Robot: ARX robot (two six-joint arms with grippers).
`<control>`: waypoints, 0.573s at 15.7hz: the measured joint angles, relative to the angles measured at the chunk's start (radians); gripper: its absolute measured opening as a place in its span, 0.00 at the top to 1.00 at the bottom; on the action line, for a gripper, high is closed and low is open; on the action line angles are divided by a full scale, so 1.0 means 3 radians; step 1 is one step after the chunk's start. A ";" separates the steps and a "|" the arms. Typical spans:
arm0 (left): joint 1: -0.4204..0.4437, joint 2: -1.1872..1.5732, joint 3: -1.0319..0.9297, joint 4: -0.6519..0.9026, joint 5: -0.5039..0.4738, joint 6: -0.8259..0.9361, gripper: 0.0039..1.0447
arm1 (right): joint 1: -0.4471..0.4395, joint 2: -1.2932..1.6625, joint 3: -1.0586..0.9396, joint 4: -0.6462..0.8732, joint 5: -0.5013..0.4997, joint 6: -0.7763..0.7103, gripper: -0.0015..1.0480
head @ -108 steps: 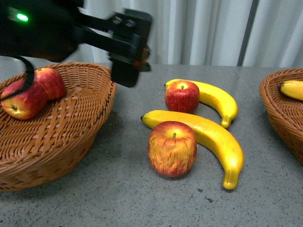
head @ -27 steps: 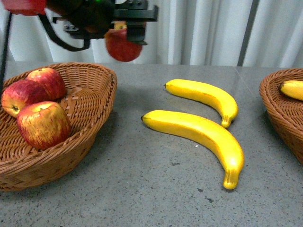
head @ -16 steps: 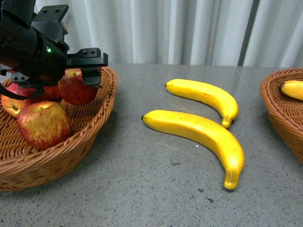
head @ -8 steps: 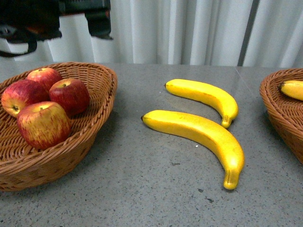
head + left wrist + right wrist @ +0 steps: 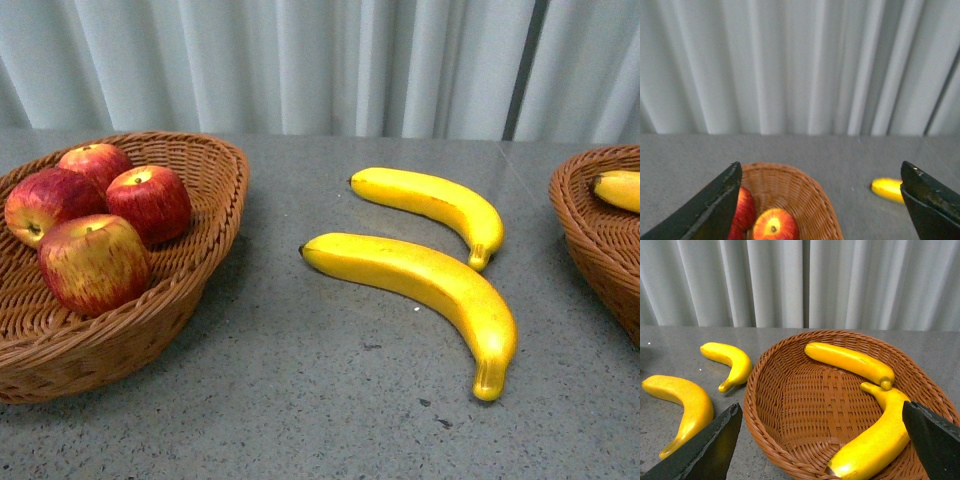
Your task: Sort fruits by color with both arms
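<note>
**While four apples sit in one basket, two bananas lie on the table**

Though the front view takes in the whole spread, only the wrist views show the grippers. From the front, four red apples [image 5: 96, 262] cluster in the left basket [image 5: 225, 190], touching one another. Two loose bananas [image 5: 420, 285] lie side by side but apart on the grey table [image 5: 300, 400], between that basket and the right basket [image 5: 585, 230]. The frame edge cuts the right basket, so only a yellow banana end [image 5: 618, 190] shows inside it.

The right wrist view opens that basket up: two stored bananas [image 5: 850, 361] lie in it, their ends meeting or nearly so. The right gripper [image 5: 820, 410] hangs above its near rim, jaws spread wide with nothing between them.

The left wrist view looks down on the left basket from higher up and catches just parts of three of the apples and the tip of one loose banana. The left gripper [image 5: 820, 167] is likewise parted wide and empty.

Black fingers [image 5: 715, 205] cover the lower corners of each wrist picture. A pale pleated curtain [image 5: 300, 60] closes off the far side of the table.
</note>
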 joint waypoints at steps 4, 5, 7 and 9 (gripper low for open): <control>0.0355 -0.0731 -0.1063 0.0383 0.0088 0.0000 0.49 | 0.0000 0.0000 0.0000 0.0000 0.0003 0.0000 0.06; 0.0415 -0.0807 -0.1223 0.0401 0.0168 0.0001 0.58 | 0.0000 0.0000 0.0000 0.0000 0.0003 0.0000 0.06; 0.0523 -0.0979 -0.1467 0.0441 0.0323 0.0001 0.76 | 0.0000 0.0000 0.0000 -0.0003 0.0003 0.0000 0.06; 0.0680 -0.1254 -0.1704 0.0472 0.0465 -0.0004 0.99 | 0.0000 0.0000 0.0000 -0.0001 0.0004 0.0000 0.06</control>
